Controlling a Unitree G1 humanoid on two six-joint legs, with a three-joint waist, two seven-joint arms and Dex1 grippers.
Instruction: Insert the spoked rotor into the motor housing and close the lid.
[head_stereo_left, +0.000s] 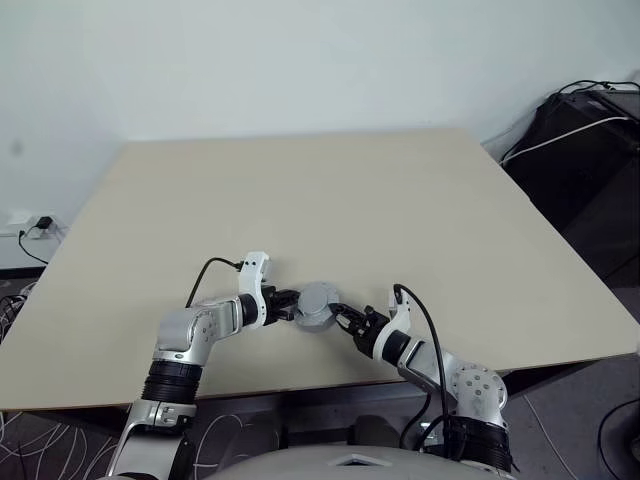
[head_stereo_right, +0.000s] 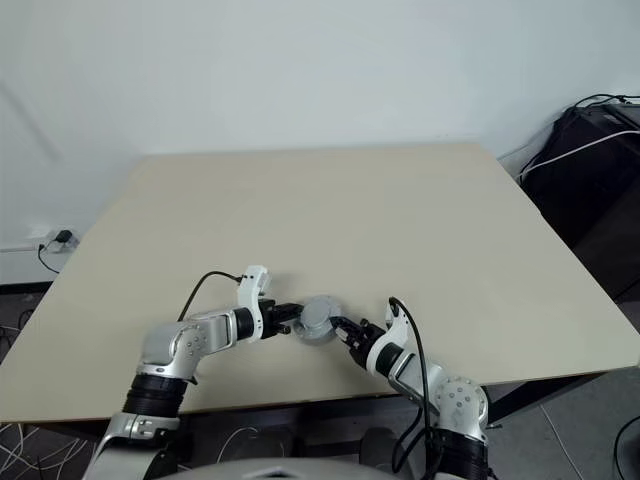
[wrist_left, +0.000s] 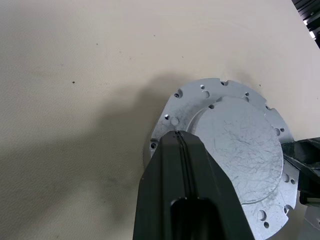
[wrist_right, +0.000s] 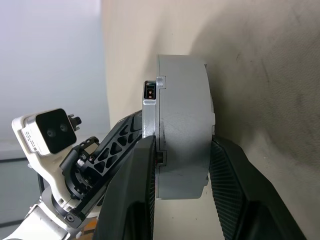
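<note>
The right gripper (wrist_right: 182, 170) clamps top and bottom of the assembled motor housing (wrist_right: 182, 125), a squat grey metal drum near the beige table's (head_stereo_left: 400, 220) near edge. Its scratched, bolt-holed lid (wrist_left: 235, 145) faces up. The left gripper (wrist_left: 181, 145), fingers together, presses the lid's rim.

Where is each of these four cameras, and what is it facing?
Eye views: on the head, looking down over both arms at the table.
Left wrist view: along the shut left gripper, onto the lid.
Right wrist view: right gripper clamps the housing edge-on; left gripper behind.
All four share that assembly.
</note>
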